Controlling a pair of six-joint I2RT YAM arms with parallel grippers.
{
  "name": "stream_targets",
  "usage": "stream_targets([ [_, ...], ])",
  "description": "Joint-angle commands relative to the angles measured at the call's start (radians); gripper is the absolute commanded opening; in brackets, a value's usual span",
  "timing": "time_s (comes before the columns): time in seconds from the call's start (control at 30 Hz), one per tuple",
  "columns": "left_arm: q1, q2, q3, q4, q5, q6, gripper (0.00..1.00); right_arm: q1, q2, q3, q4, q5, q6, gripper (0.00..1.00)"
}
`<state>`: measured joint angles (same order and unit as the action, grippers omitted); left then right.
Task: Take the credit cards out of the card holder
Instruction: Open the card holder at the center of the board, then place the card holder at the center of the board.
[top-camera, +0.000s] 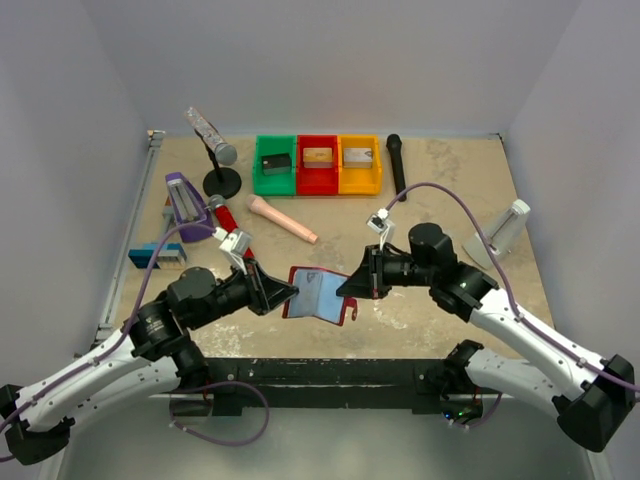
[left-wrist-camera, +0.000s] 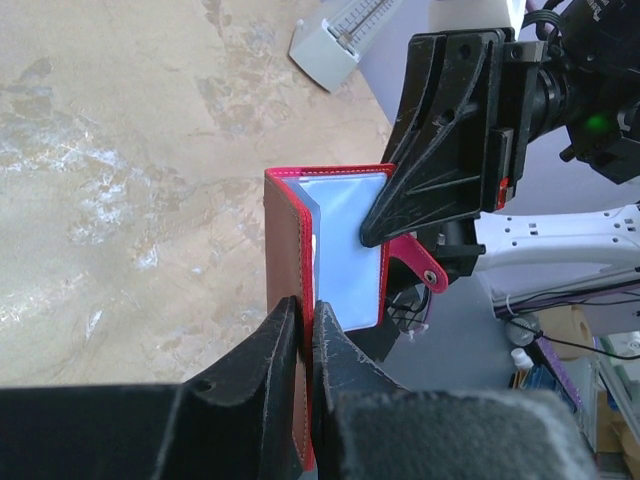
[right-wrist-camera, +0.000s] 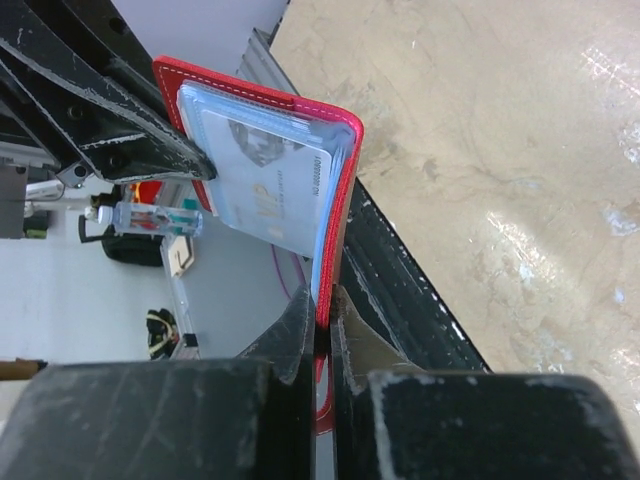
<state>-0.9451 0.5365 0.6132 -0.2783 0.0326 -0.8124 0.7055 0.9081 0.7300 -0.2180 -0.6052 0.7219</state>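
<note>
A small dark red folding card holder (top-camera: 318, 293) with pale blue-grey clear inner pockets is held open over the near middle of the mottled beige table (top-camera: 440, 190), between the two arms. The left gripper (top-camera: 288, 294) reaches in from the left. Its black fingers are pressed together on the holder's dark red left cover, pinching it by the edge. The right gripper (top-camera: 347, 290) reaches in from the right, its fingers likewise squeezed onto the holder's bright red stitched edge on that side. A little red tab with a snap (left-wrist-camera: 425, 268) hangs from the holder just beside the right gripper.

In the right wrist view a pale grey-silver credit card (right-wrist-camera: 265, 185) with small markings sits inside the clear pocket. Whether more cards lie behind it cannot be told.

At the far side of the table a green bin (top-camera: 262, 187), a red bin (top-camera: 318, 187) and a yellow bin (top-camera: 360, 187) stand touching in a row. A black microphone (top-camera: 396, 160) lies just right of them, and a pink cylinder (top-camera: 283, 219) lies nearer, to the left.
</note>
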Motion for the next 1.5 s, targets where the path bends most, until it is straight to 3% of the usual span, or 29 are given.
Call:
stream_targets([
  [0.0,-0.003,-0.036,-0.018,0.077,-0.022,-0.025,0.00,-0.001,0.012,0.026,0.020,-0.034,-0.021,0.00],
  [0.13,-0.001,-0.078,-0.013,-0.031,-0.120,-0.022,0.01,-0.003,0.035,0.028,0.002,-0.019,-0.042,0.00],
  [0.27,0.000,-0.136,0.000,-0.191,-0.258,-0.037,0.32,-0.011,0.084,0.016,0.012,-0.015,-0.058,0.00],
  [0.33,0.002,-0.167,0.002,-0.254,-0.315,-0.042,0.39,-0.014,0.116,0.016,0.020,-0.010,-0.073,0.00],
  [0.5,0.002,-0.228,-0.004,-0.369,-0.421,-0.076,0.42,-0.017,0.210,0.029,0.049,-0.005,-0.111,0.00],
  [0.63,0.002,-0.245,-0.046,-0.360,-0.430,-0.096,0.41,-0.017,0.299,0.045,0.081,-0.010,-0.134,0.00],
  [0.83,0.002,-0.208,-0.153,-0.202,-0.378,-0.105,0.36,-0.023,0.472,0.078,0.123,-0.037,-0.160,0.00],
  [1.07,0.003,-0.141,-0.303,0.097,-0.307,-0.094,0.28,-0.040,0.572,0.063,0.204,-0.042,-0.138,0.00],
  [1.47,0.009,0.230,-0.414,0.559,-0.249,-0.107,0.19,-0.078,0.656,0.025,0.247,-0.047,-0.153,0.00],
])
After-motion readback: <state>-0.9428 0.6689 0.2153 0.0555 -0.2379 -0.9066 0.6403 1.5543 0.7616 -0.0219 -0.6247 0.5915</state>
